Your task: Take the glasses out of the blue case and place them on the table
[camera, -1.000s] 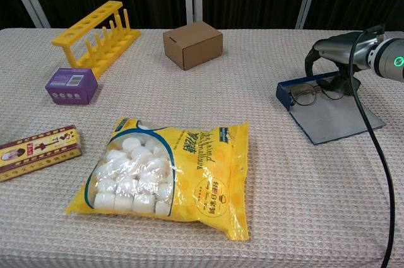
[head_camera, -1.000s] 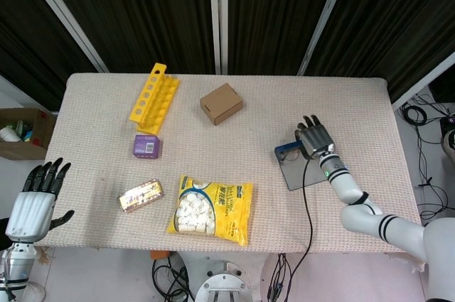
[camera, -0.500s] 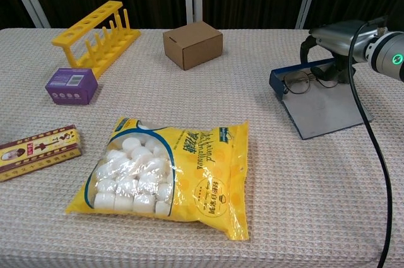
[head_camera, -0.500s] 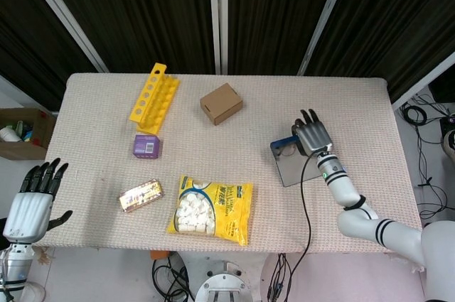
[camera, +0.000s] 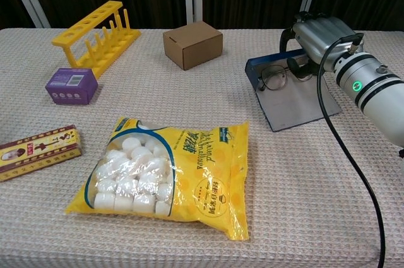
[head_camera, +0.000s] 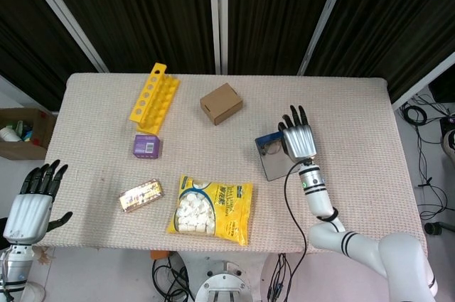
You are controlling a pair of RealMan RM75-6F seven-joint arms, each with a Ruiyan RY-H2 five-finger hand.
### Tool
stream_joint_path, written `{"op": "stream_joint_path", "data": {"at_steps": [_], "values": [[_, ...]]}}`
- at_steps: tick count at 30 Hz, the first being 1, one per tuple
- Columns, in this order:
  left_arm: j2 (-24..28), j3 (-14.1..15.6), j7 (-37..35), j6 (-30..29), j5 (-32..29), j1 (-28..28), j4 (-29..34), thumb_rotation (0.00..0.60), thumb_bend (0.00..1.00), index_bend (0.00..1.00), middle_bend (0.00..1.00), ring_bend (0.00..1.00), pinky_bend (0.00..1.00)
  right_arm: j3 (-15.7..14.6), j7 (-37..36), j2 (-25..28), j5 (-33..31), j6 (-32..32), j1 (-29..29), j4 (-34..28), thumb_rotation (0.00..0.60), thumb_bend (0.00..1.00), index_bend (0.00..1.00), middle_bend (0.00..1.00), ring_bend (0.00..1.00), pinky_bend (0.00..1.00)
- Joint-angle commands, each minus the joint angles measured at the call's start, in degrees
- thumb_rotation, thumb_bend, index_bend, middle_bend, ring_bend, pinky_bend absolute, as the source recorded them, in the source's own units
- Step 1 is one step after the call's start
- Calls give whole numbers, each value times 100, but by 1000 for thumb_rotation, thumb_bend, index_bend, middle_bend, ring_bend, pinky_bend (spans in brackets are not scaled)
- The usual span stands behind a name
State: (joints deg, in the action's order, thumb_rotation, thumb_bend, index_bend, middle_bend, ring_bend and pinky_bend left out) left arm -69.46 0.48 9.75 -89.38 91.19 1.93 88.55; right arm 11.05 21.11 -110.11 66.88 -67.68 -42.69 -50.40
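Observation:
The blue case is open and tilted on the table, right of centre, with its blue rim lifted at the back and its grey flap towards me. The thin-rimmed glasses sit inside against the blue rim. My right hand is over the case's back right corner. Its fingers hold the blue rim near the right end of the glasses. In the head view the right hand covers that end. My left hand hangs open off the table's near left corner, holding nothing.
A brown cardboard box stands behind and left of the case. A yellow snack bag lies front centre. A yellow rack, a purple box and a flat packet sit on the left. A black cable trails from my right wrist.
My right hand has moved left across the table, and the blue case with the glasses in it has slid left along with it. The left hand has barely moved.

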Motion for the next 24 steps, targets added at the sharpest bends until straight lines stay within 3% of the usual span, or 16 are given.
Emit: {"op": "stream_joint_path", "data": {"at_steps": [1, 6, 9, 11, 12, 16, 18, 22, 24], "values": [[0, -3, -5, 7, -4, 5, -16, 600, 9, 18, 0, 25, 104, 149, -96, -373, 122, -196, -8, 477, 600, 477, 573, 266, 0, 0], [-13, 1, -38, 6, -18, -7, -50, 600, 8, 18, 0, 25, 104, 256, -245, -637, 224, -276, -48, 1005, 600, 477, 575, 266, 0, 0], [-10, 3, -41, 42, -42, -1, -50, 600, 8, 18, 0, 25, 104, 369, -232, -611, 102, 44, -84, 1012, 600, 467, 573, 263, 0, 0], [-2, 2, -35, 52, -41, 6, -39, 600, 9, 18, 0, 25, 104, 404, -86, -462, 17, 374, -128, 863, 600, 446, 515, 236, 0, 0], [1, 2, -32, 54, -40, 7, -34, 600, 9, 18, 0, 25, 104, 431, -2, -365, -49, 529, -136, 736, 600, 431, 475, 217, 0, 0], [4, 6, -18, 55, -49, 0, -20, 600, 8, 18, 0, 25, 104, 518, 508, 220, -275, 912, -120, -92, 600, 336, 164, 105, 0, 0], [2, 8, -4, 67, -57, 0, -16, 600, 9, 18, 0, 25, 104, 520, 623, 493, -309, 944, -66, -508, 600, 313, 75, 79, 0, 0], [-10, -6, 62, 79, -75, 8, -10, 600, 8, 18, 0, 25, 104, 378, 455, 1213, -214, 1076, 146, -1519, 600, 304, 56, 69, 0, 0], [-7, -15, 64, 75, -79, 11, -2, 600, 8, 18, 0, 25, 104, 198, 191, 1597, -53, 1185, 289, -1975, 600, 312, 109, 74, 0, 0]]}}
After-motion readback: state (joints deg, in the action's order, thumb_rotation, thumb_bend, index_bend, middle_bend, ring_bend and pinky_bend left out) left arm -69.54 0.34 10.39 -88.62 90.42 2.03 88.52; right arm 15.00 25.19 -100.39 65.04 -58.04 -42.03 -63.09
